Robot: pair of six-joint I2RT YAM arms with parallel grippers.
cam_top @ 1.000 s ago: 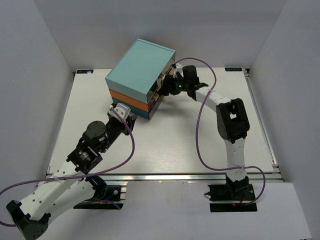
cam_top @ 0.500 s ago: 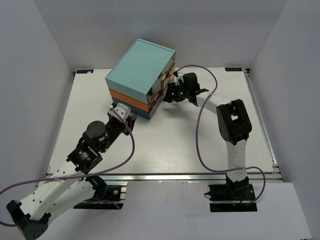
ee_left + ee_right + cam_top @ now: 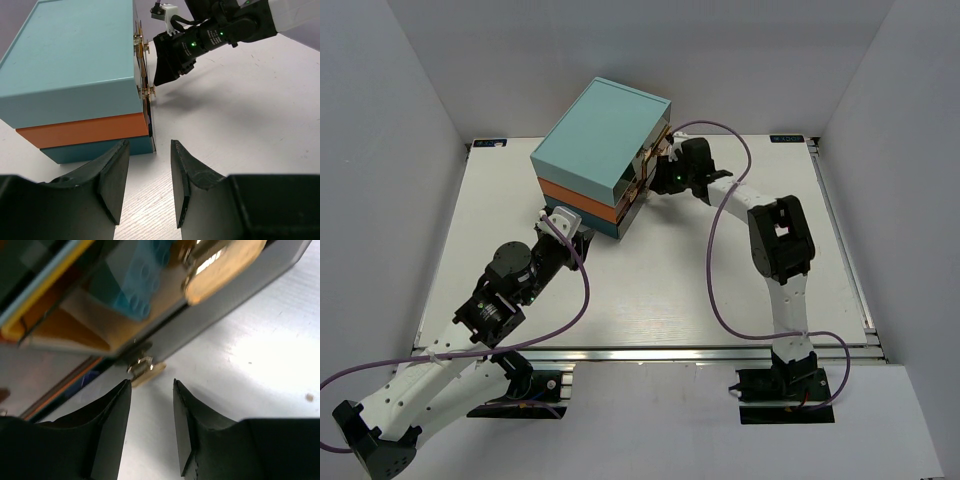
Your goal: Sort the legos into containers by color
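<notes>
1. The left pincer [image 3: 148, 146] hovers over the matte white tabletop [image 3: 240, 125]. Its black, wedge-shaped fingers are apart with nothing between them.
2. Just ahead of it stands the chest [image 3: 75, 60], a boxy stack of smooth layers: light teal on top, orange in the middle, blue at the bottom. Its drawer fronts face off to this pincer's right, and small shiny brass handles [image 3: 148, 91] stick out from them.
3. Beyond, the right pincer [image 3: 151, 385] points at those fronts, fingers parted and gripping nothing. One brass handle [image 3: 145, 369] sits just past the tips, apart from both.
4. Above that handle, a tan-walled drawer [image 3: 75, 310] holds a teal lego [image 3: 137, 287]. It is a glossy studded brick whose long axis slants up towards this pincer's right.
</notes>
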